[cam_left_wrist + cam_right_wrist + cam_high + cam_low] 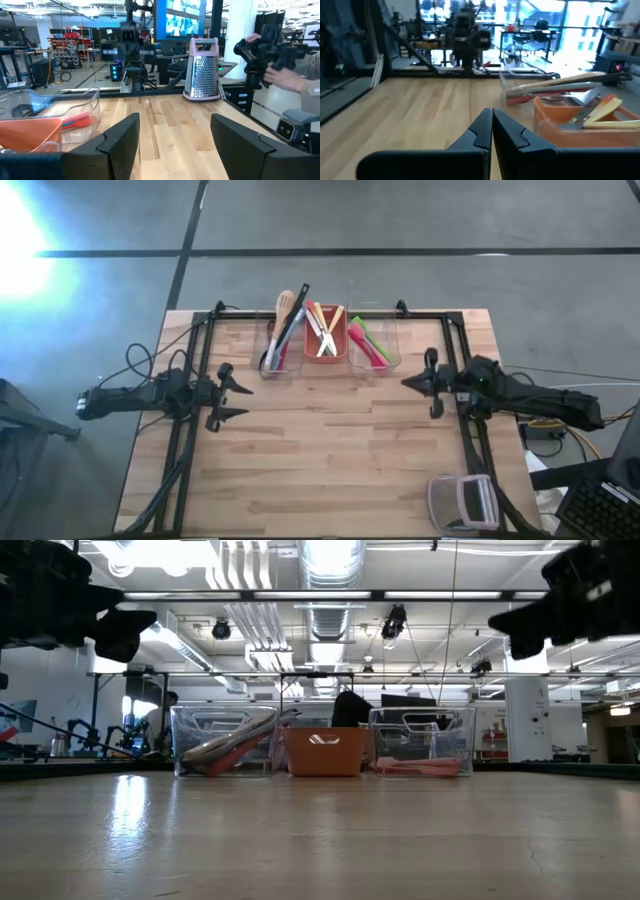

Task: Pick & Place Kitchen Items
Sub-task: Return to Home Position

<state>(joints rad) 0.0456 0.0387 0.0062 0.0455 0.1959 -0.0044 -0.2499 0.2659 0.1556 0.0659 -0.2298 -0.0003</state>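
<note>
With utensils lodged in the bins at upper centre of the high view, draw left claw, spread wide at mid-left, and right claw, pinched closed at mid-right, back level above the bench.

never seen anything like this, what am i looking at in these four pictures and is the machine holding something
This is a robot: two dark arms at a wooden table. One picture looks straight down, one looks level across the tabletop, and two come from cameras on the wrists. The left hand is open, the right hand shut; neither holds anything. At the far edge stand three bins: the left clear bin with large spoons, a red bin with small utensils, the right clear bin with pink and green utensils. A grey-and-pink grater stands at the near right corner.
</note>
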